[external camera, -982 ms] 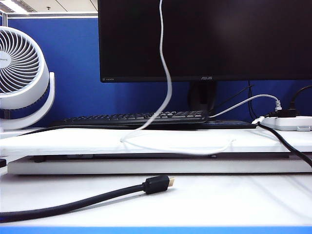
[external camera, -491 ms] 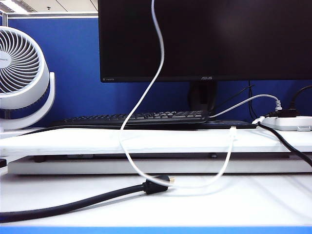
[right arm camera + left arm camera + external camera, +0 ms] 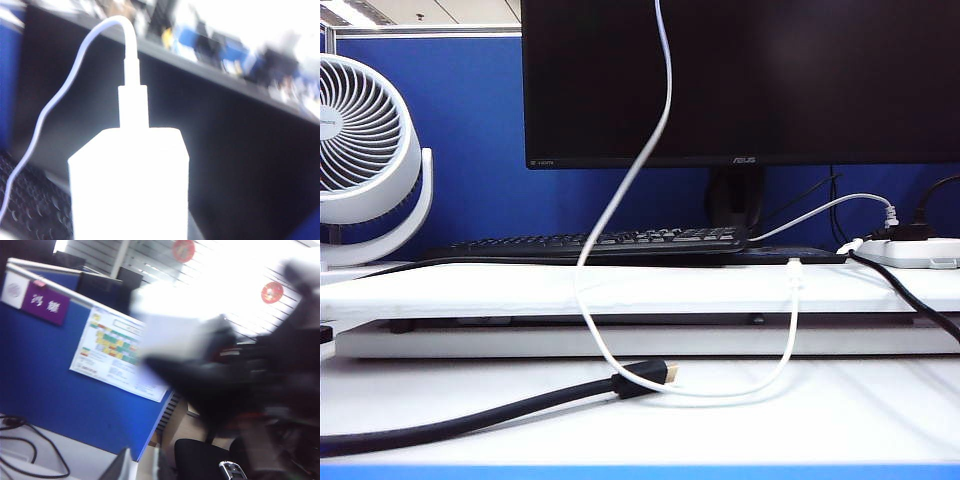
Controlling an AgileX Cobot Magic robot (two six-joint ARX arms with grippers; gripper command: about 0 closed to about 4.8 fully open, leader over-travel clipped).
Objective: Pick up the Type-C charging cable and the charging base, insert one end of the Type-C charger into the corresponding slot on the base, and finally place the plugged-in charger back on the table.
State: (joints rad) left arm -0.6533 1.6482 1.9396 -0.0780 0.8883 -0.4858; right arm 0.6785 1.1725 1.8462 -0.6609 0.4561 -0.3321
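Above the exterior frame's top edge, unseen, my right gripper presumably holds the charging base [image 3: 129, 185] with the Type-C charging cable [image 3: 620, 195] plugged in, my left gripper nearly shut, so lowering both onto the table [image 3: 800, 420] comes next.

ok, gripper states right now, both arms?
Left gripper: only a blur in the left wrist view; nearly shut, still closing.
Right gripper: fingers not seen; the charging base with the Type-C charging cable plugged in fills its wrist view; partly open, most likely holding it.

A black monitor [image 3: 740, 80] stands at the back of the table, with a black keyboard [image 3: 590, 243] in front of it. A white fan [image 3: 365, 150] stands near the left edge. A white power strip [image 3: 910, 252] lies at the right edge. A thick black cable with a gold-tipped plug [image 3: 640, 380] lies near the front edge.
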